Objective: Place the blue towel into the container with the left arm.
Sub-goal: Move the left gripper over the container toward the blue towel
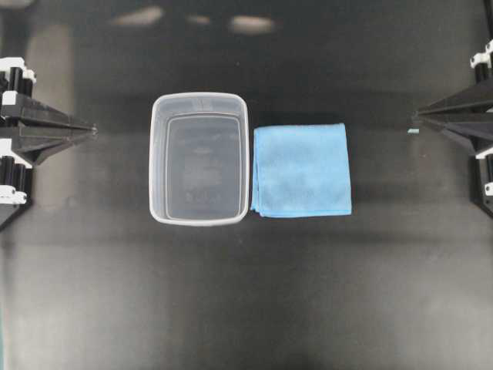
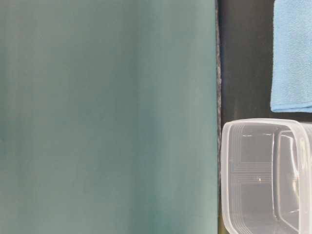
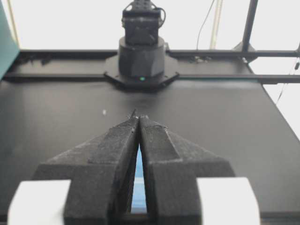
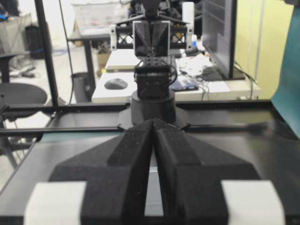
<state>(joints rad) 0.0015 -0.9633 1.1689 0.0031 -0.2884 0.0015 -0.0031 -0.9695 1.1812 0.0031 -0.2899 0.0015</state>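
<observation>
The blue towel lies folded square on the black table, just right of the container and nearly touching its rim. That clear tub stands upright with nothing inside. In the table-level view the towel shows at the top right and the container at the bottom right. My left gripper is raised at the left edge, shut and holding nothing, tips pointing at the tub. A sliver of blue shows through the slit between its fingers. My right gripper is raised, shut, at the right edge, apart from the towel.
A teal panel fills the left of the table-level view. The right arm's base stands at the far end of the left wrist view. The left arm's base faces the right wrist camera, with desks behind it.
</observation>
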